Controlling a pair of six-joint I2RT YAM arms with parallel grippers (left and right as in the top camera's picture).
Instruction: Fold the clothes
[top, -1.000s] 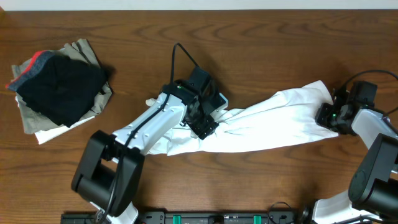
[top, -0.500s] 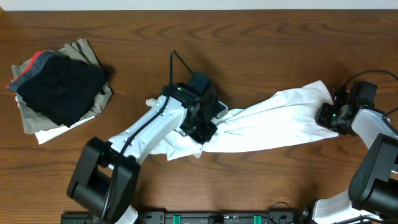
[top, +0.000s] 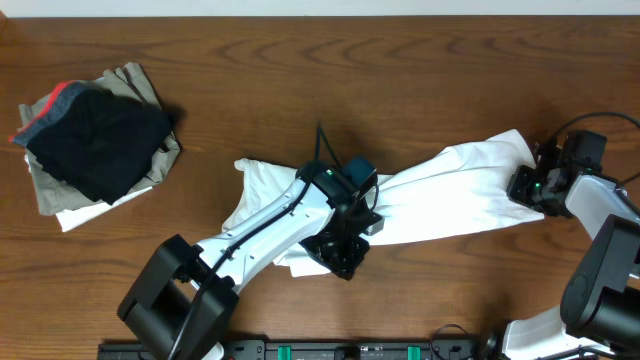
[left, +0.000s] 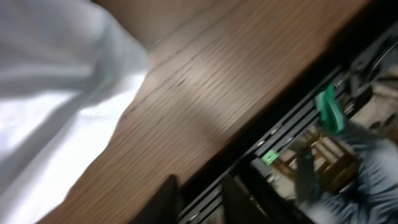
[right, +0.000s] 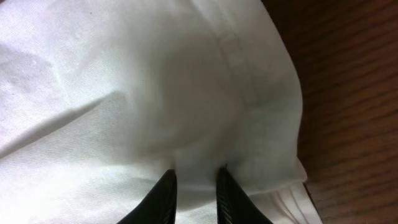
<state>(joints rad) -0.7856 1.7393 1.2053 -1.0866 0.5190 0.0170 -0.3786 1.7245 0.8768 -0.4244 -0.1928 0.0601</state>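
Note:
The clothes (top: 450, 190) are one white wrinkled garment stretched across the table from left of centre to the far right. My left gripper (top: 345, 258) hangs over the garment's front edge near the table's front. In the left wrist view its fingers (left: 169, 198) stand slightly apart with only the table edge between them, and the clothes (left: 56, 93) lie off to the upper left. My right gripper (top: 522, 187) is at the garment's right end. In the right wrist view that gripper (right: 194, 180) is slightly open over the clothes (right: 155, 93).
A pile of a black garment (top: 95, 140) with a red and grey band on a khaki one (top: 135, 85) lies at the back left. A black rail with a green clip (left: 329, 109) runs below the table's front edge.
My left arm swung from the garment's middle toward the table's front edge, uncovering the cloth's left end. Its jaws went from wide open to slightly open. The right arm has not moved.

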